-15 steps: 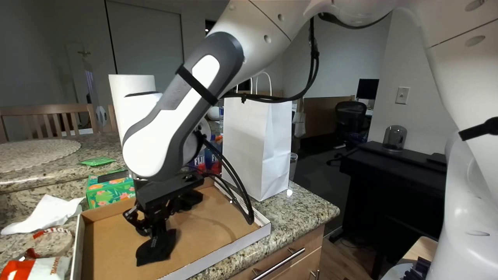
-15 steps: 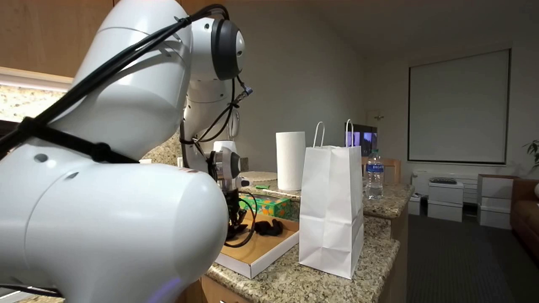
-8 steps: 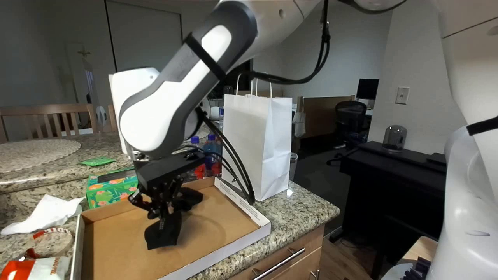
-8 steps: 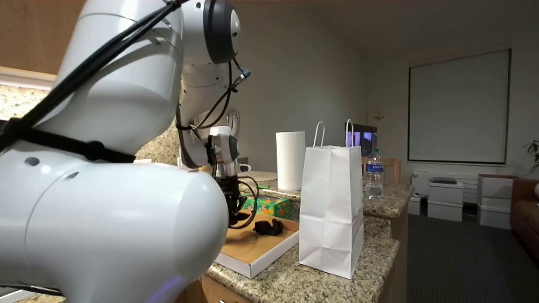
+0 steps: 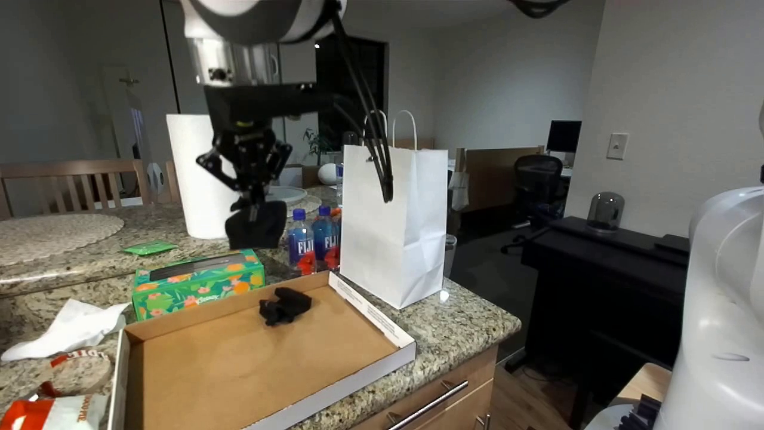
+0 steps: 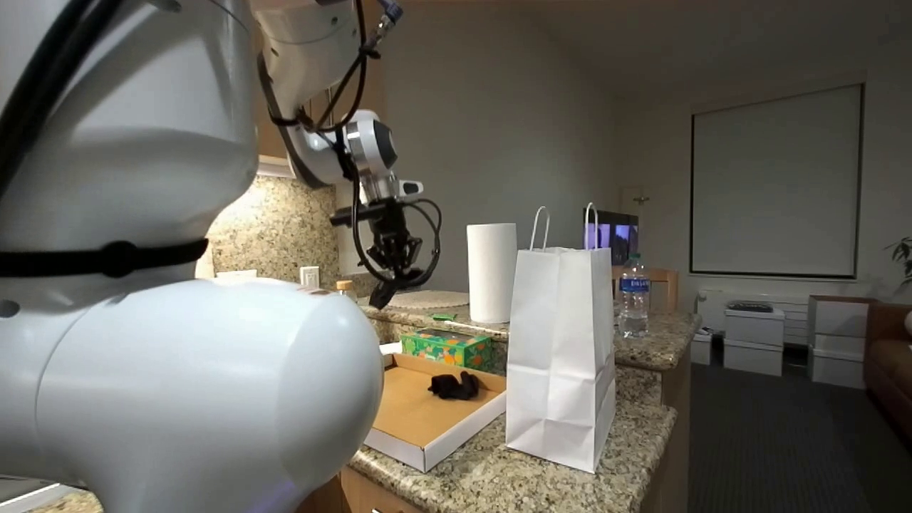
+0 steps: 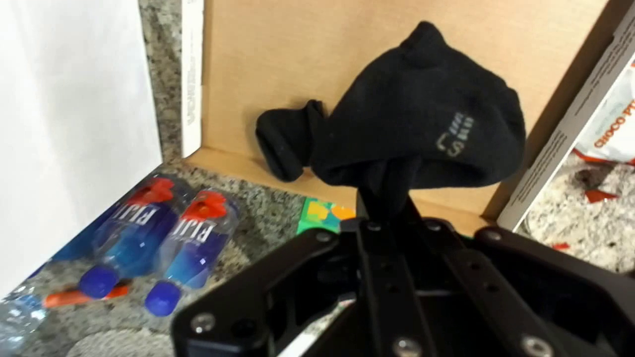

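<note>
My gripper (image 5: pixel 255 203) is shut on a black sock (image 7: pixel 421 114) with small printed lettering, pinched at its edge. In both exterior views the sock hangs below the fingertips, well above the shallow cardboard tray (image 5: pixel 239 370). A second black item (image 5: pixel 286 306), crumpled and probably also a sock, lies in the tray near its back edge. In the wrist view this crumpled item (image 7: pixel 285 141) shows to the left of the held sock, which partly covers the tray floor.
A white paper bag (image 5: pixel 388 227) stands beside the tray. Behind are blue-capped water bottles (image 5: pixel 301 242), a green floral tissue box (image 5: pixel 200 283) and a paper towel roll (image 6: pixel 491 271). A white tissue (image 5: pixel 68 328) and a red-white snack packet (image 5: pixel 57 412) lie left of the tray.
The gripper has risen from low over the tray to well above it, lifting the black sock. The crumpled item stays in place in the tray.
</note>
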Controlling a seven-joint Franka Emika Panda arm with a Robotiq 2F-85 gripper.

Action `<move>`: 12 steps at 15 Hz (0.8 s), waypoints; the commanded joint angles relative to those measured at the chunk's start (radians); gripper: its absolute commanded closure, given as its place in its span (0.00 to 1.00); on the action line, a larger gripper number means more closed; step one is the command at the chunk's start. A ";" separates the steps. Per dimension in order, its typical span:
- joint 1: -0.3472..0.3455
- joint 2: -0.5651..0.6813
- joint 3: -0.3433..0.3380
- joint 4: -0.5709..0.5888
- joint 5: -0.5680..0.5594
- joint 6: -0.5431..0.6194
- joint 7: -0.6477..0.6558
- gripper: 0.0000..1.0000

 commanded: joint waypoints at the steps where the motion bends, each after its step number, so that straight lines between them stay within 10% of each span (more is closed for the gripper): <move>1: -0.085 -0.146 0.046 0.050 0.002 -0.144 -0.026 0.92; 12: -0.390 -0.284 -0.048 0.299 0.058 -0.375 0.013 0.91</move>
